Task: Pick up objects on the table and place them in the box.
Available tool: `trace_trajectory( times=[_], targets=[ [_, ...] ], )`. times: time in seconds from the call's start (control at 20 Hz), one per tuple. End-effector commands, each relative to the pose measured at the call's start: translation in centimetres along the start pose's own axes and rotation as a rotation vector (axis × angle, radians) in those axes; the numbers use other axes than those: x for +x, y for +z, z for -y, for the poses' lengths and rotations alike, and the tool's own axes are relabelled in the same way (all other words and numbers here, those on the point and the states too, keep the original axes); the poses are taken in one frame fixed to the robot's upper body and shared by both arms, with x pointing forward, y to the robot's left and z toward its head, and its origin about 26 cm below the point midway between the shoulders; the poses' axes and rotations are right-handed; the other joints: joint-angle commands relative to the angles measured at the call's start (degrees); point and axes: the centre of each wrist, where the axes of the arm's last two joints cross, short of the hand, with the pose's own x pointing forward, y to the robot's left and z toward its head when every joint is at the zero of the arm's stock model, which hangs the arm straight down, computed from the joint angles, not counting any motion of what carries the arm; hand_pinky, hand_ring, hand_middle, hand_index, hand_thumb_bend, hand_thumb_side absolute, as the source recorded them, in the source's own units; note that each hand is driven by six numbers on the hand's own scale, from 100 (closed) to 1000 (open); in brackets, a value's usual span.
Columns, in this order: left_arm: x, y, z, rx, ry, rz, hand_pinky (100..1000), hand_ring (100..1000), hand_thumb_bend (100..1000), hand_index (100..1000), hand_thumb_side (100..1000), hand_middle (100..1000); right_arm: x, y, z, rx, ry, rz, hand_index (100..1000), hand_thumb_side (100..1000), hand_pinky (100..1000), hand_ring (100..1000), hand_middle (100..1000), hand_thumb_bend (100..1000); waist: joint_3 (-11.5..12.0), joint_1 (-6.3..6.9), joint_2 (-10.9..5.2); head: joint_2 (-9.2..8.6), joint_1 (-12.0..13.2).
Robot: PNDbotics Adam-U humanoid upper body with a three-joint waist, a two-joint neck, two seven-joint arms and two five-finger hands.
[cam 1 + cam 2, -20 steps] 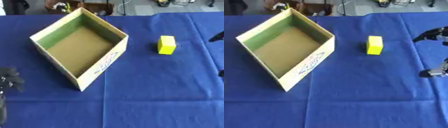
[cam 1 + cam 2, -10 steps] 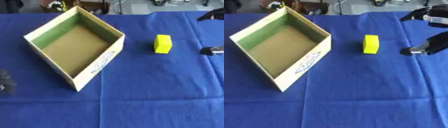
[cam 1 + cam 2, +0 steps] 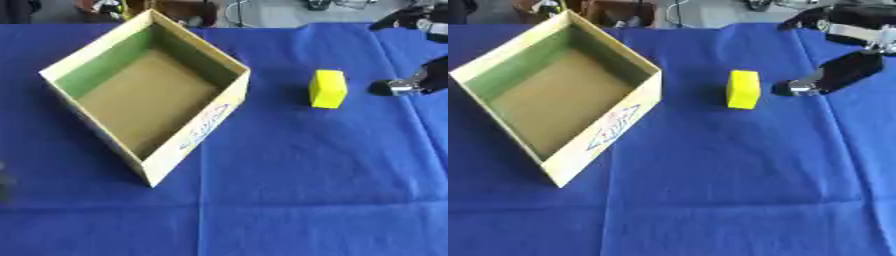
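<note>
Right eye view shows more of the right hand (image 3: 837,65) — fingers spread — beside the yellow block (image 3: 743,89).

I see bright, even overhead light, soft short shadows and no glare; everything looks slightly blurred, my right hand (image 3: 842,70) most.

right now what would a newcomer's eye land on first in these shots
Probably the small bright yellow block, standing alone on the blue tablecloth right of centre. Next, the big open cardboard box with green inner walls, empty and set askew on the left. Then the robot's black right hand, reaching in from the upper right, apart from the block.
</note>
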Motion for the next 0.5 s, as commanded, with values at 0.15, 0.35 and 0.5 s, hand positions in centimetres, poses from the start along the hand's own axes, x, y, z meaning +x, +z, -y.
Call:
trace_trajectory(
  times=[0.15,0.35,0.5],
  targets=[
    [0.5,-0.4,0.0,-0.016,0.0,0.026,287,449,100,629,890,492,-0.1,-0.3,1.2,-0.015,0.002,-0.011,1000,706,918,982,928,555,0.4,-0.24,-0.96,-1.08,-1.2],
    [0.6,-0.5,0.1,-0.02,0.002,0.03,287,449,100,629,890,491,-0.1,-0.9,1.2,-0.012,-0.007,-0.018,1000,706,917,982,928,561,1.2,-0.57,-0.57,-1.36,-1.8],
    [0.6,-0.5,0.2,-0.023,0.003,0.034,287,448,100,628,890,491,-0.2,-1.3,1.0,0.0,-0.014,-0.026,1000,693,916,983,926,587,1.9,-0.88,0.07,-1.7,-2.3]
  ],
)
